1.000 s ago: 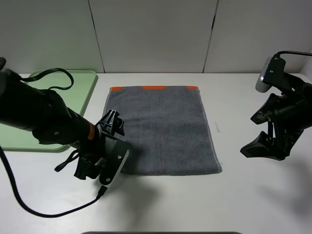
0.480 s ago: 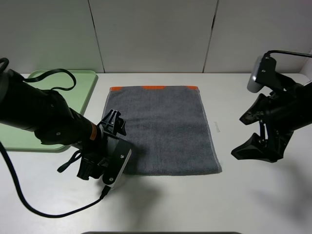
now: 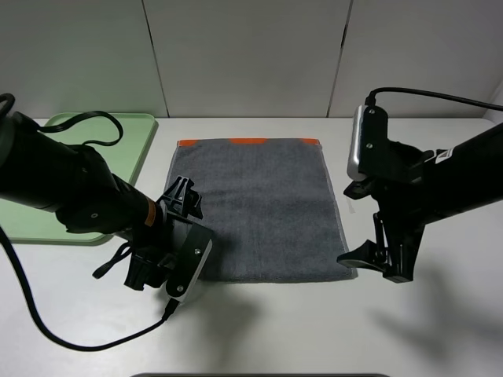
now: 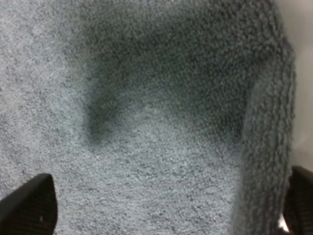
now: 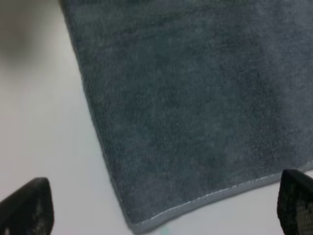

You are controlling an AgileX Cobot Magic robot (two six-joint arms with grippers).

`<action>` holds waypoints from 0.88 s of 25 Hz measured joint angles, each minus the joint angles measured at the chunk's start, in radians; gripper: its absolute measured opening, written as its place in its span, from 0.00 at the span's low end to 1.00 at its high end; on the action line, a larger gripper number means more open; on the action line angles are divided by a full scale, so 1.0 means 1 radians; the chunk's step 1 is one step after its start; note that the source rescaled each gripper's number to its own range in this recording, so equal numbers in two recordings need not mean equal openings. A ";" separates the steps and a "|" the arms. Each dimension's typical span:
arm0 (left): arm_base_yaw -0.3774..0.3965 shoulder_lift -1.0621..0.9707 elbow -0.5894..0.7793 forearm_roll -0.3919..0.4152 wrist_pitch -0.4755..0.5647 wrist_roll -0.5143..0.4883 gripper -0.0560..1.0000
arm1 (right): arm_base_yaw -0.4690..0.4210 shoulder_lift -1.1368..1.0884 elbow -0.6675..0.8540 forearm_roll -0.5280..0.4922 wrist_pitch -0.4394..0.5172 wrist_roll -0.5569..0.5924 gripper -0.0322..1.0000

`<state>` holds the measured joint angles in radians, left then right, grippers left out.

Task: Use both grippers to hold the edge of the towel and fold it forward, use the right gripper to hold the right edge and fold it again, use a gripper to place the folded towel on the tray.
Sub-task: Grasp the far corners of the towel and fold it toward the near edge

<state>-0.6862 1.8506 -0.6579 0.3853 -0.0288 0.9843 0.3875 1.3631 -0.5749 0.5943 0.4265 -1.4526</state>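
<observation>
**Grey terry, soft and limp**

Mid-frame the towel [image 3: 259,208] lies flat on the table [image 3: 409,330]. Both claws gape wide: left gripper [image 4: 164,200] over its lower-left corner, right gripper [image 3: 371,261] at the lower-right. Light and floppy, I'd judge. Pinch the thicker near edge at those corners.

A white tabletop [image 3: 314,330] fills the scene, evenly lit, with soft shadows near its front edge. Behind it stands a pale grey panelled wall [image 3: 251,55], split by two dark vertical seams [image 3: 155,59].
</observation>
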 joint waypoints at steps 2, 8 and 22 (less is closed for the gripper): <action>0.000 0.000 0.000 0.000 0.000 -0.001 0.94 | 0.000 0.036 0.024 -0.001 -0.029 -0.002 1.00; 0.000 0.000 0.000 0.000 0.001 -0.001 0.94 | 0.000 0.183 0.042 -0.004 -0.072 -0.005 1.00; 0.000 0.000 -0.001 0.000 0.003 -0.001 0.93 | 0.000 0.345 0.046 0.010 -0.216 -0.036 1.00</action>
<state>-0.6862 1.8506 -0.6593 0.3853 -0.0257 0.9832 0.3875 1.7085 -0.5292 0.6043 0.2101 -1.4885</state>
